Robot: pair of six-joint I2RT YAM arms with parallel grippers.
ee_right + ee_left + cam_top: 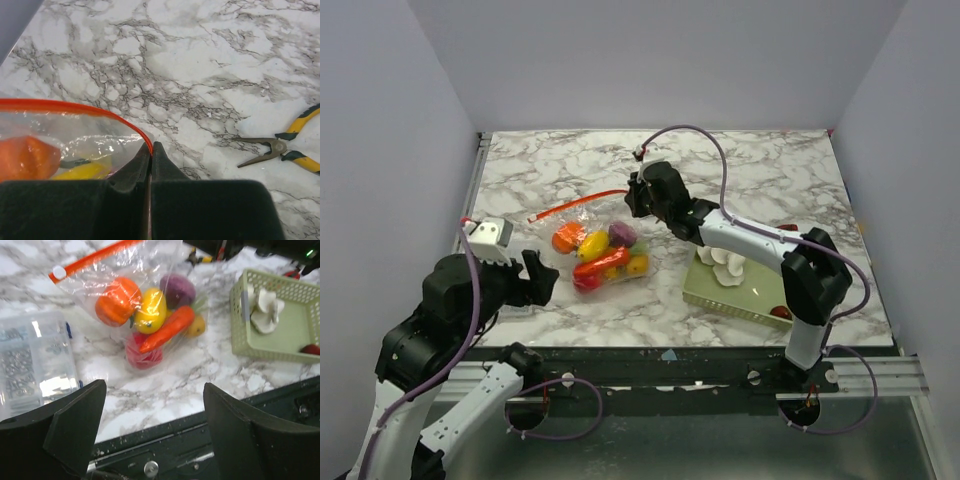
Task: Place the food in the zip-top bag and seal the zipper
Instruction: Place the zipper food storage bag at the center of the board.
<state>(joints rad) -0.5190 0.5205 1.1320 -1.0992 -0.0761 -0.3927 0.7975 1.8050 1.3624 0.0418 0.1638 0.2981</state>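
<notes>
At the near left edge of the desk (650, 320) the left pincer (152, 390) hangs with its two dark fingers (75, 425) spread wide and nothing between them, pointing toward the middle of the marble top. Just beyond it on the left lies a clear plastic box (35, 365) of small metal parts, close beside the zip-top bag (603, 228). The bag is near the centre, its zipper edge held up off the marble. The food (150, 317) is all inside it, bunched at the near end: an orange piece, a yellow one, a long red-orange one, a purple one and a red one pressed together under the crinkled plastic. To the right, a strip of bare marble away, sits a pale green mesh basket (720, 298) holding white garlic-like bulbs (728, 262) and one small red piece (780, 312) in its near right corner. The right arm reaches over the basket's far side toward the bag. The zipper (575, 205) runs along the bag's far edge, with a white slider (59, 272) at its left end. The right pincer (151, 147) is clamped tight on the strip's right end. Whether the strip is sealed along its length cannot be told. Farther right on the marble lie yellow-handled pliers (280, 147), well apart from the bag.
</notes>
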